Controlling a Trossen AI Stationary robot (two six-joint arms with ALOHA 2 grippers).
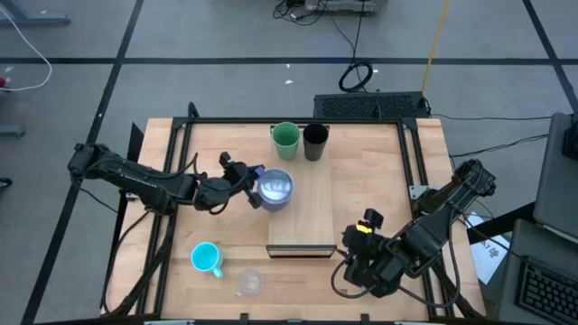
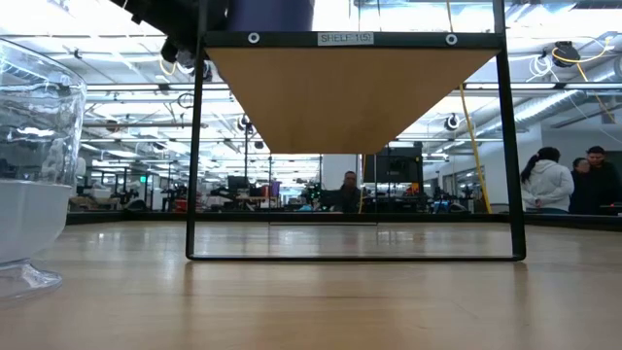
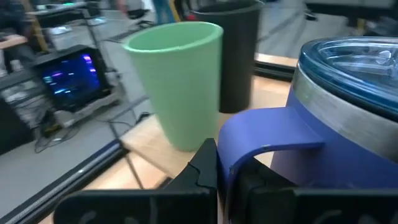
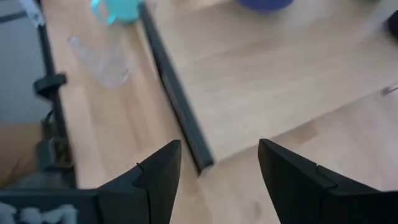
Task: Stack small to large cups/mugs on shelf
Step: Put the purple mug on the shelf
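Partly complete: green cup (image 1: 286, 136) and black tumbler (image 1: 315, 141) stand on the shelf (image 1: 307, 217), left gripper (image 1: 249, 183) holds the lavender mug (image 1: 275, 189) there by its handle, right gripper (image 4: 217, 165) waits half open, cyan mug (image 1: 207, 258) and clear glass (image 1: 250, 283) remain on the surface (image 1: 226, 226).

Cables (image 1: 357, 75) on floor — several people (image 2: 569, 183) beyond table.

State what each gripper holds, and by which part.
Left gripper grips the lavender mug by its handle; right gripper is open, holding nothing.
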